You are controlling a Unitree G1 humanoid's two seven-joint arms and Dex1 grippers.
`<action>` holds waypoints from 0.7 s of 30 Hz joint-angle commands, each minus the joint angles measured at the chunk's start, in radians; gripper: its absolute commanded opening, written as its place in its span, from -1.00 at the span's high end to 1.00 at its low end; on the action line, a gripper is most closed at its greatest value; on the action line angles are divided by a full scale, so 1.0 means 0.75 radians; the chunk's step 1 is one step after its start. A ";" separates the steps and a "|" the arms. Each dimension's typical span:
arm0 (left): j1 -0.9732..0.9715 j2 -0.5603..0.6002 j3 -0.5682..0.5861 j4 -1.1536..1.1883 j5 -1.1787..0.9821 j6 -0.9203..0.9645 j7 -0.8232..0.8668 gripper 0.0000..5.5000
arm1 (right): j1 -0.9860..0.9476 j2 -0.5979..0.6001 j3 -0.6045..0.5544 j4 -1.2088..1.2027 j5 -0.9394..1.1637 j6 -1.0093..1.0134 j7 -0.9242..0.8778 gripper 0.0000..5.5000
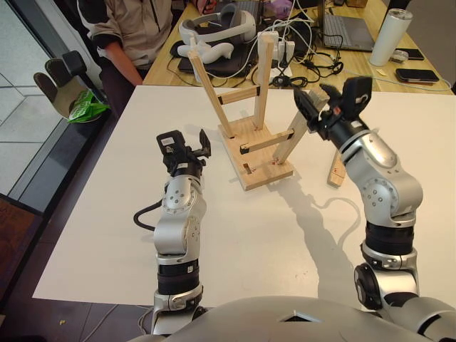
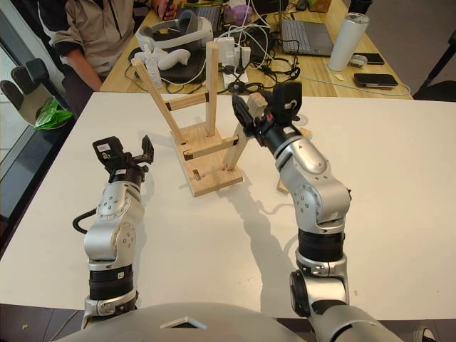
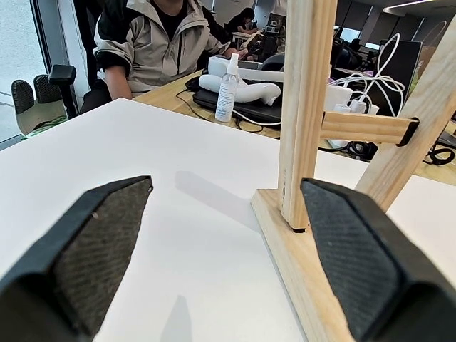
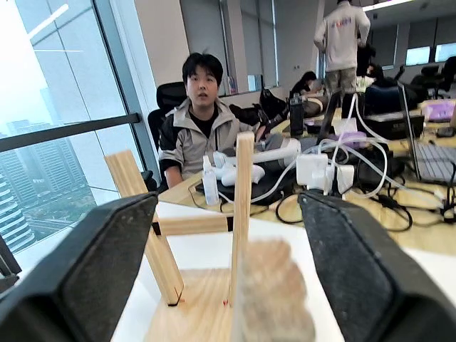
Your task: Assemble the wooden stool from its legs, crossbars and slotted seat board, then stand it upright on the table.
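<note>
In the head views, the slotted seat board (image 1: pixel 265 173) lies flat on the white desk (image 1: pixel 107 214), toward the middle of its far edge. Two far legs (image 1: pixel 212 89) stand up from it, tied by a crossbar (image 1: pixel 239 95). A third leg (image 1: pixel 291 142) leans up from the board's right side, with the right gripper (image 1: pixel 329 98) at its top end. A fourth leg (image 1: pixel 336 169) lies loose just right of the board. The left gripper (image 1: pixel 187 144) sits just beside the board's left edge. I judge the step in hand to be seating the third leg. Next it calls for a firm pinch and a push straight down into the slot, with the board steadied. In the left wrist view its jaws are spread wide and empty, with dark grainy pads (image 3: pixel 107 235) facing pale, square-cut, unfinished timber. In the right wrist view the jaws gape wide around the leg's blurred end, not clamped on it.
</note>
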 commanded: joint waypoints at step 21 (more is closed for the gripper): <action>-0.028 -0.042 0.002 0.053 -0.012 -0.015 0.004 -0.40 | -0.203 -0.027 -0.026 0.337 0.035 0.305 0.001 -0.31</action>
